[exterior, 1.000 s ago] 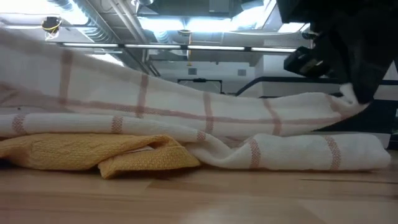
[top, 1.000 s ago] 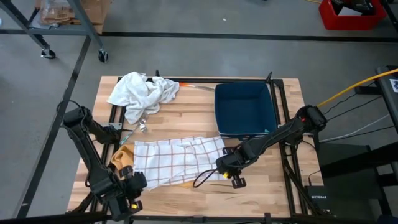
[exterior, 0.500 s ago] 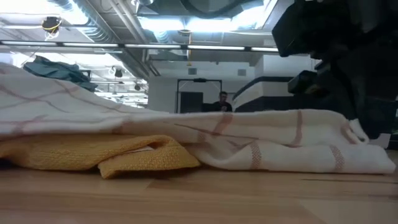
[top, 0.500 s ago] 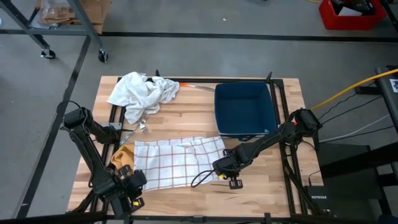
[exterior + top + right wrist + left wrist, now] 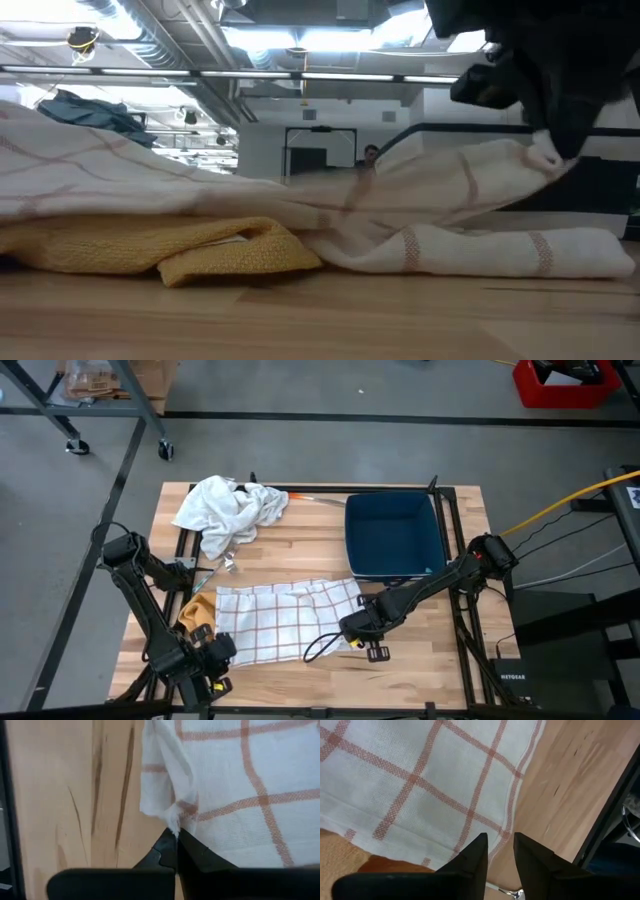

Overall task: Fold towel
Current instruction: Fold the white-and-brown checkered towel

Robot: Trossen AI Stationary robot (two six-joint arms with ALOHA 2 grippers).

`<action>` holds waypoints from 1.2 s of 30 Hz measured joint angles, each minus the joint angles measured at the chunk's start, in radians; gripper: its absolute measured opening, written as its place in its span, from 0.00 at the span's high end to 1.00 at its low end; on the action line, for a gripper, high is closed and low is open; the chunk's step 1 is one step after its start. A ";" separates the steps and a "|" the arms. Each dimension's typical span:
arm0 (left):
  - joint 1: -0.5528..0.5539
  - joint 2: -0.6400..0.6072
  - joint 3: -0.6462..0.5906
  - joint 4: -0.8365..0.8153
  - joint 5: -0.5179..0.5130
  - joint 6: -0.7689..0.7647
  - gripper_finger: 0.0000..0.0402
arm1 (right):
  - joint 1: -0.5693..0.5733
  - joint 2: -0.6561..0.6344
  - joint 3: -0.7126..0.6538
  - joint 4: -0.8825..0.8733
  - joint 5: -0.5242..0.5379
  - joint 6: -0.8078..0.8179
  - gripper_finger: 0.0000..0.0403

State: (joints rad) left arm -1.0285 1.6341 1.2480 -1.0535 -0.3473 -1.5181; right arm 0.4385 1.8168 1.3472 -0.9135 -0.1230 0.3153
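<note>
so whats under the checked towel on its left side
A yellow cloth lies under the checked towel, poking out at its left edge and along the table. How far it reaches underneath is covered.

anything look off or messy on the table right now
A yellow cloth lies bunched under the left edge of the checked towel, so the towel won't lie flat. A white cloth sits crumpled at the far left.

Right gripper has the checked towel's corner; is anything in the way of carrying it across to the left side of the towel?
Nothing visible on top of the checked towel. The right gripper is shut on its corner. The yellow cloth lies under its left edge, beside the left gripper.
</note>
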 joint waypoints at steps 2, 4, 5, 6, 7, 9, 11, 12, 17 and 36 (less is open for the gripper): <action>0.005 0.000 0.000 -0.001 -0.001 -0.002 0.77 | 0.000 0.000 0.001 -0.001 -0.001 0.000 0.99; 0.013 0.000 0.000 -0.001 -0.001 -0.001 0.74 | 0.000 0.000 0.002 -0.002 -0.013 0.004 0.99; 0.017 0.000 0.000 -0.001 -0.002 0.000 0.73 | 0.000 0.000 0.002 -0.001 -0.026 0.012 0.98; 0.019 0.000 0.000 -0.001 -0.002 0.004 0.72 | 0.000 0.000 0.002 -0.001 -0.038 0.022 0.97; 0.023 0.000 0.000 -0.001 -0.003 0.005 0.70 | 0.000 0.000 0.002 -0.001 -0.048 0.031 0.96; 0.030 0.000 0.000 -0.004 -0.004 0.014 0.68 | 0.000 0.000 0.002 -0.001 -0.053 0.059 0.91; 0.030 0.000 0.000 -0.005 -0.007 0.036 0.66 | 0.000 0.000 0.003 -0.002 -0.053 0.080 0.83; 0.031 0.000 0.000 -0.005 -0.009 0.049 0.66 | 0.000 0.000 0.002 -0.002 -0.053 0.082 0.79; 0.034 0.000 0.000 -0.008 -0.025 0.098 0.65 | 0.000 0.000 0.003 -0.002 -0.027 0.082 0.59; 0.050 0.042 -0.001 -0.046 -0.123 0.114 0.67 | -0.047 0.000 -0.150 0.267 0.088 0.018 0.58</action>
State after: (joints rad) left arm -0.9787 1.6760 1.2472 -1.0991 -0.4702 -1.4046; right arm 0.3919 1.8172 1.1973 -0.6467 -0.0349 0.3337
